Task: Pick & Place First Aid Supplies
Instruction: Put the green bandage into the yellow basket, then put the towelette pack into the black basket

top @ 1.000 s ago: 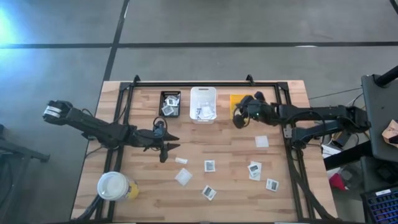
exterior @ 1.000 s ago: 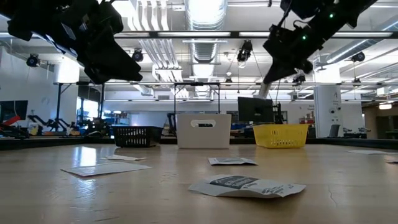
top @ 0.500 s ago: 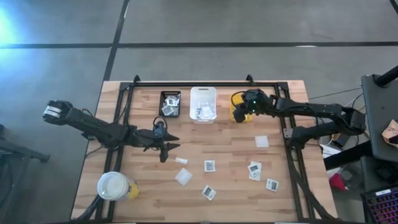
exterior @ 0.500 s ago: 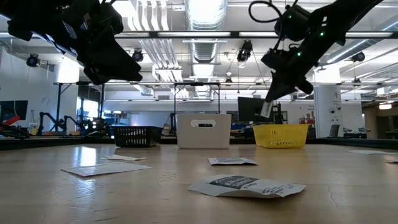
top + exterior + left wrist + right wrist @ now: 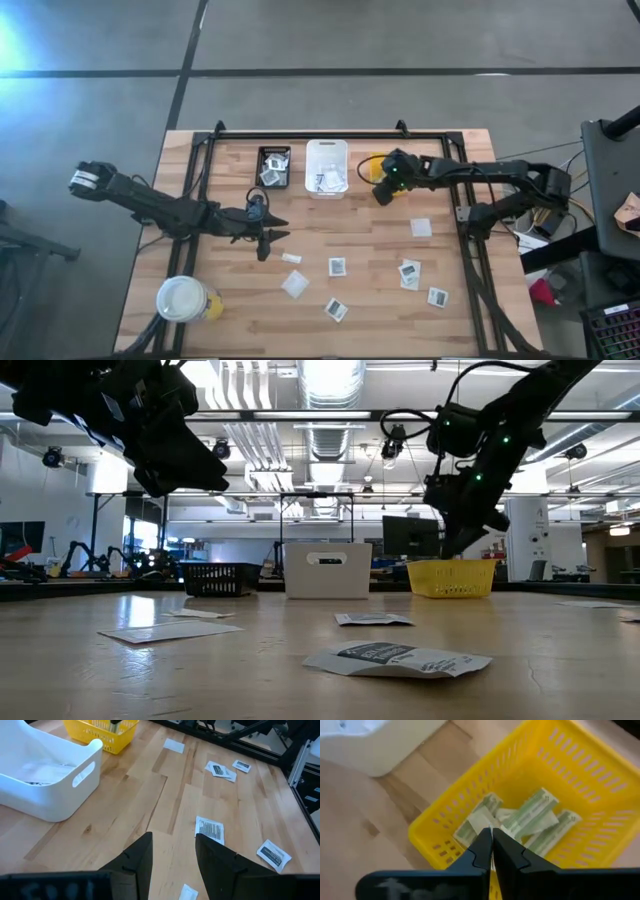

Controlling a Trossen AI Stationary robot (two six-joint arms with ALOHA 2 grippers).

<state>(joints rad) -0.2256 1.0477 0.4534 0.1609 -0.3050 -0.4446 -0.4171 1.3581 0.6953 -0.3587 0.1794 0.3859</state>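
Observation:
My right gripper hangs over the yellow bin, shut on a pale strip; several pale yellow-green strips lie in the bin. In the low view it is just above the bin. My left gripper is open and empty above the table's left middle. White packets with dark print lie flat on the wood: one at the middle, two at the right, one near the front edge. My right gripper pinches a pale strip between its two fingertips, which come from above and slant down into the yellow bin. The strip's far end shows just past the tips, over the other strips; whether it rests on them I cannot tell.
A black bin and a white bin with packets stand left of the yellow one along the far edge. A white-lidded cup stands at the near left corner. More plain white packets lie on the wood.
My right gripper has come down from high above the table to just above the yellow bin, carrying the strip with it. My left arm has kept still.

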